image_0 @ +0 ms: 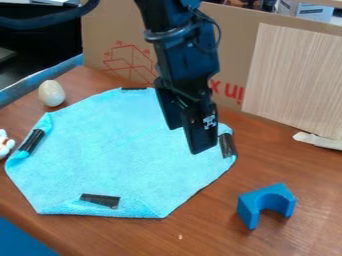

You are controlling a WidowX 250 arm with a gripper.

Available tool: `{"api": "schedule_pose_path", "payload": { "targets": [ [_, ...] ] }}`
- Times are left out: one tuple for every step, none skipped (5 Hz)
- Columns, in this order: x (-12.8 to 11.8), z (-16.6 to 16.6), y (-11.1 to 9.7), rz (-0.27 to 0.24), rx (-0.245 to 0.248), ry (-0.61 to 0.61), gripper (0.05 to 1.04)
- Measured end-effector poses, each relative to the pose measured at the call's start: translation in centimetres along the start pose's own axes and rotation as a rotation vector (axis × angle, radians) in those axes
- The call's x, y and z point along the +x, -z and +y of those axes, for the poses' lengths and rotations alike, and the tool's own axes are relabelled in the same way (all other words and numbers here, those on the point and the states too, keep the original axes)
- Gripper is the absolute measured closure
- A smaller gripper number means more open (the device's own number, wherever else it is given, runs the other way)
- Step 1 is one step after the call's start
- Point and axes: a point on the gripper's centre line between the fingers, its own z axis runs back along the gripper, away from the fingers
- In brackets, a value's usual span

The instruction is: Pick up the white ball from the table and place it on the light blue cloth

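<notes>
Lower left corner: a flat blue surface [21, 241] beyond the table edge, cut off by the frame.
Blue arch block, lower right: the blue arch-shaped block [251, 208] rests on the brown wooden table [207, 227], well apart from the cloth, its opening facing the near side.
Cloth, left and centre: the light blue cloth [120, 150] lies spread on the table, roughly eight-sided, with some corners turned in; dark strips [100, 200] lie at its near, left, right and far edges.
Gripper, upper centre: the black gripper [186, 140] hangs over the right part of the cloth; whether it is spread or pressed together I cannot tell, and I see nothing held in it.
Step in hand: by my judgement, positioning above the cloth; a grasp there would call for lowering onto a raised fold or edge.
White figure, left edge: a small white figure [5, 144] beside the cloth, partly cut off, so its kind is unclear.
Egg, upper left: a pale speckled egg-shaped object [51, 93] just beyond the cloth.
Backdrop, upper right: a wood-grain board [294, 80] against cardboard [234, 37], a torn whitish strip [319, 141] at its foot.
Hard to make out: the gripper's height over the cloth, and the cloth behind it.
</notes>
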Motion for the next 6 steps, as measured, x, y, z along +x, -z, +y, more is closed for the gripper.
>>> {"api": "schedule_pose_path", "payload": {
  "targets": [
    [-0.3,0.0,0.6,0.022,-0.01,-0.005,0.083],
    [-0.2,0.1,0.6,0.021,-0.009,-0.005,0.083],
    [-0.2,0.1,0.6,0.018,-0.007,-0.013,0.083],
    [-1.6,5.5,0.9,-0.032,0.083,-0.227,0.083],
    [-4.1,9.7,-0.2,-0.08,0.159,-0.397,0.083],
    [-7.4,13.7,-1.5,-0.133,0.238,-0.533,0.083]
  ]
}}
